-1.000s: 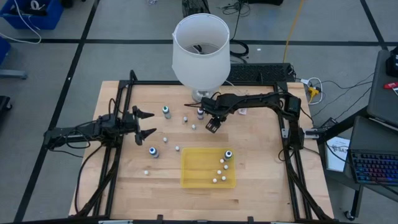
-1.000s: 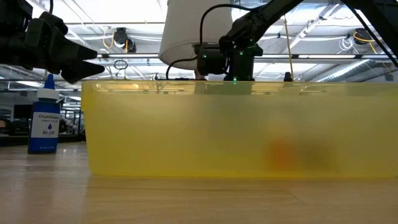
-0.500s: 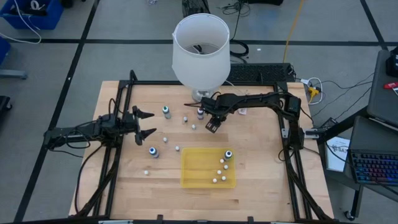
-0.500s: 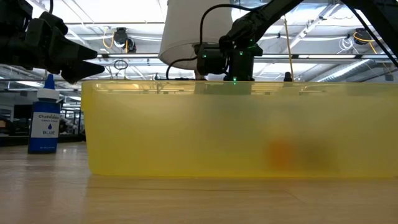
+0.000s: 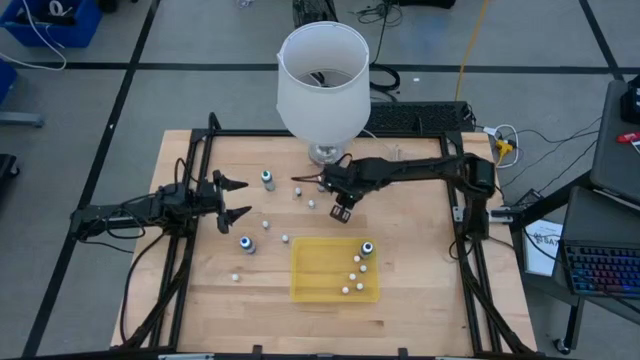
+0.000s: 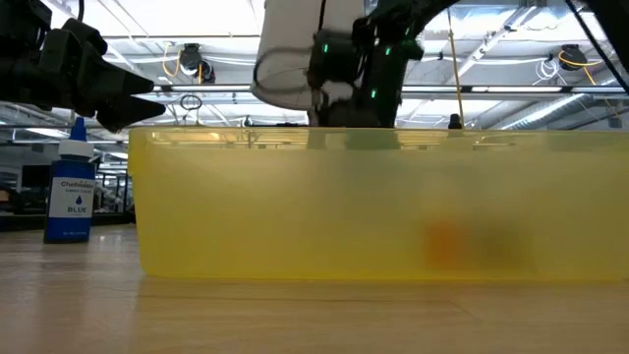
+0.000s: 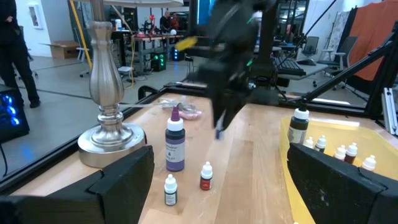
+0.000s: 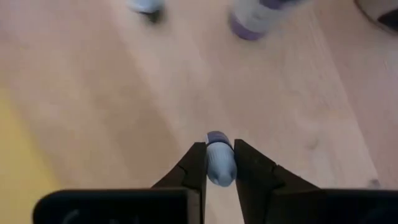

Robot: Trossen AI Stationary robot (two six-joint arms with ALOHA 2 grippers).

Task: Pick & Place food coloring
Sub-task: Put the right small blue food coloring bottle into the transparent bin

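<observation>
right end effector (image 8: 219, 163) clamped on small food coloring bottle (image 8: 218, 158), above tabletop (image 5: 420, 260) beside lamp (image 5: 322, 85); left end effector (image 5: 236, 199) wide open, empty.

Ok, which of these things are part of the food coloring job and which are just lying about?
Job: tiny bottle clamped in the right gripper; loose tiny bottles on the table; yellow tray, several bottles already in it.
Lying about: lamp; keyboard behind the table.
The left gripper waits open at the left.
</observation>
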